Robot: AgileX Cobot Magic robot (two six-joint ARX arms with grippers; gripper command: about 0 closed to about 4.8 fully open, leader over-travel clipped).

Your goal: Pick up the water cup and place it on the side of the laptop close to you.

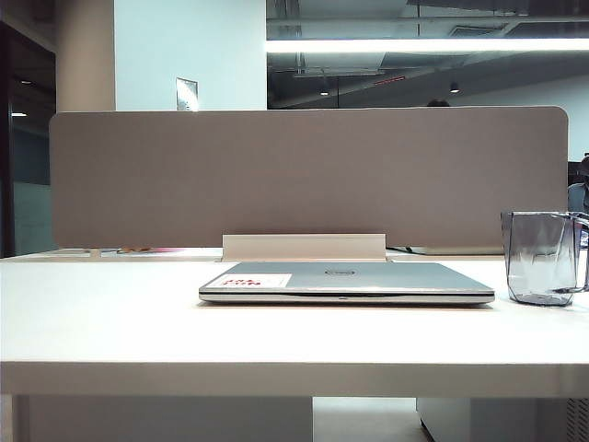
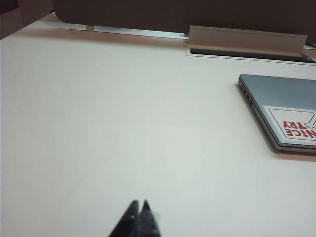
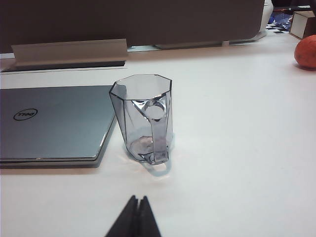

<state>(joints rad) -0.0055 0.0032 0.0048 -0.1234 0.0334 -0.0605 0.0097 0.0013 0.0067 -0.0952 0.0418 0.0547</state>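
**Cup waits at the laptop's right edge**

An office desk with a grey partition behind. The water cup stands upright, mid-frame, just right of the closed laptop, handle toward the camera. It looks light, rigid and slick; the handle or rim seems the safest hold. Right gripper and left gripper hang low in frame, fingers pinched together, empty.
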